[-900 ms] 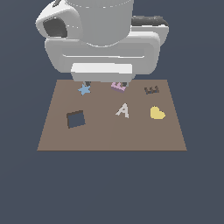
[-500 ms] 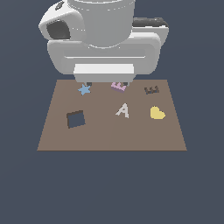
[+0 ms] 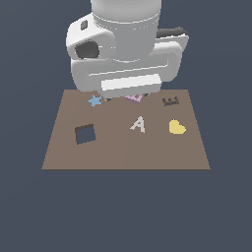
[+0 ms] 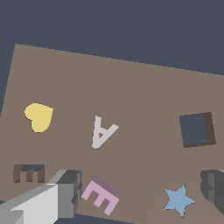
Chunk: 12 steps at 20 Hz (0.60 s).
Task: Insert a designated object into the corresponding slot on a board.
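Note:
The pink-lilac E block (image 4: 101,195) lies flat on the brown board (image 4: 144,92), between the blue star and the E-shaped slot (image 4: 29,173). In the exterior view only a corner of the E block (image 3: 135,98) shows under the arm's body, with the slot (image 3: 171,102) to its right. My gripper (image 4: 142,190) is open and empty. One finger (image 4: 70,192) stands close beside the E block and the other finger (image 4: 213,189) is far off past the star. In the exterior view only the dark fingertips show below the arm's body.
A white letter A (image 3: 139,124), a yellow heart (image 3: 176,127) and a blue star (image 3: 94,101) lie on the board. A larger dark square hole (image 3: 84,134) is at the exterior view's left. The board's edges (image 3: 125,168) drop to dark floor.
The arm's hand has turned and come a little lower over the E block. The shapes on the board have not moved.

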Each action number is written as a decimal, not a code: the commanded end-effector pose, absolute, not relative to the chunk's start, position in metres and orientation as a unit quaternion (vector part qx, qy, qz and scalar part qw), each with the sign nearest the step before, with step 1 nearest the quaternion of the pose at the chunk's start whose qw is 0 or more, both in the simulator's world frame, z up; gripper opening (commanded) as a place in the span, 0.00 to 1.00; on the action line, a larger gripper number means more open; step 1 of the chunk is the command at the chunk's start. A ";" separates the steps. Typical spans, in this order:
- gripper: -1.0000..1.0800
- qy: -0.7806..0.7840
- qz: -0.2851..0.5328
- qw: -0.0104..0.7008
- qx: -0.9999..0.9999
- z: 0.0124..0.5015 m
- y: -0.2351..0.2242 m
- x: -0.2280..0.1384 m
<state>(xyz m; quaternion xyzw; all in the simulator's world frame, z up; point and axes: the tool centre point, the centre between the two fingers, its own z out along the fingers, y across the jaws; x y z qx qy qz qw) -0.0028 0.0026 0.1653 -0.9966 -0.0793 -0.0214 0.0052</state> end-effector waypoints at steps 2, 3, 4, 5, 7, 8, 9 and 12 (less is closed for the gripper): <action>0.96 -0.128 -0.019 0.005 -0.992 0.154 0.010 -0.010; 0.96 -0.144 -0.019 0.005 -0.989 0.150 0.012 -0.013; 0.96 -0.160 -0.018 0.005 -0.987 0.146 0.014 -0.016; 0.96 -0.178 -0.017 0.005 -0.984 0.142 0.017 -0.019; 0.96 -0.215 -0.016 0.004 -0.977 0.134 0.021 -0.026; 0.96 -0.234 -0.015 0.004 -0.972 0.129 0.023 -0.030; 0.96 -0.255 -0.014 0.004 -0.967 0.124 0.025 -0.034; 0.96 -0.315 -0.012 0.004 -0.949 0.109 0.030 -0.047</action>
